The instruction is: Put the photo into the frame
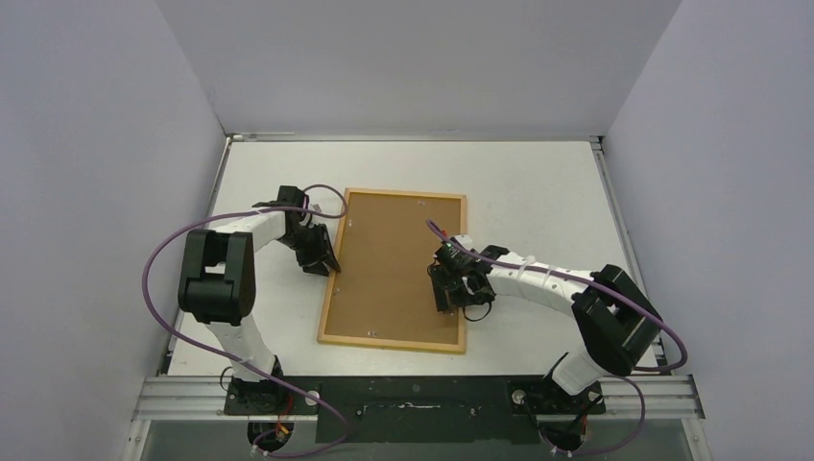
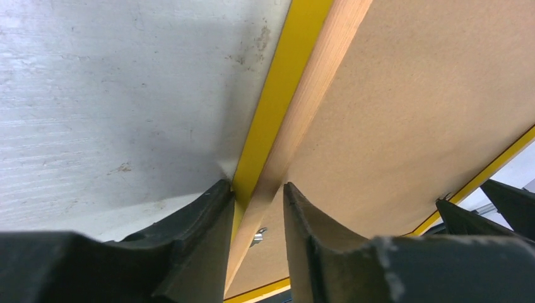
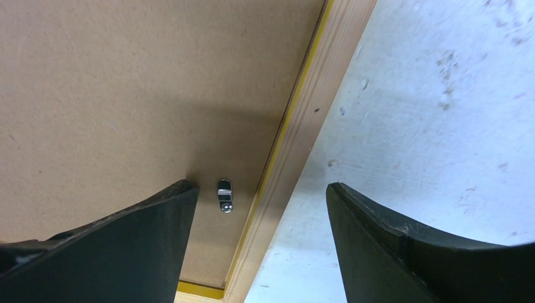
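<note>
The frame (image 1: pixel 408 196) lies back side up in the middle of the table, with a plain brown backing board (image 1: pixel 394 269) filling it. The photo is hidden. My left gripper (image 1: pixel 329 261) is at the frame's left edge. In the left wrist view its fingertips (image 2: pixel 255 186) close on the left rail (image 2: pixel 284 76), one on the yellow outer side and one on the inner side by the board (image 2: pixel 410 95). My right gripper (image 1: pixel 459 293) stands open over the right rail (image 3: pixel 322 82). One of its fingers (image 3: pixel 164 214) is above the board and the other is above the table.
A small metal retaining clip (image 3: pixel 224 196) sits on the backing board beside the right rail, and another clip (image 2: pixel 258 237) shows near the left rail. White table (image 1: pixel 538 192) surrounds the frame, bounded by grey walls on three sides.
</note>
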You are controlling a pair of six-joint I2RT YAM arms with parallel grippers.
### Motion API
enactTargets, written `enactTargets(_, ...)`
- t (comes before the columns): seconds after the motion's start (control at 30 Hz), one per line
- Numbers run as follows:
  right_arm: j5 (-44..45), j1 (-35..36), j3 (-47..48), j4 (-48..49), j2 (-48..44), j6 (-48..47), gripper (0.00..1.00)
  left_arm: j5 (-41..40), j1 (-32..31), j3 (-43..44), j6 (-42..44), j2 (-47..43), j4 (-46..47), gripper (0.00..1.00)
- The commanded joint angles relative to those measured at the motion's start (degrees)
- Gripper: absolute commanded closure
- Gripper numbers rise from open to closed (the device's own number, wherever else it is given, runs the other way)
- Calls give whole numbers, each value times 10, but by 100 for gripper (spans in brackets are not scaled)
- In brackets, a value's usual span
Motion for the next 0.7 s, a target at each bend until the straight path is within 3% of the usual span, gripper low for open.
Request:
enactTargets(0.0, -10, 12, -13, 13, -26, 22, 25, 23, -1, -2, 12, 8, 1, 72)
enactTargets(0.3, -5, 12, -28, 23, -29, 36, 34, 2, -1, 0, 13, 6, -4, 84)
enactTargets(0.5, 0, 12, -34, 27, -34, 44, 47, -2, -1, -2, 16, 12, -5, 88)
enactTargets(0.67, -4, 12, -39, 26, -44, 39, 51, -2, -1, 2, 16, 18, -6, 88)
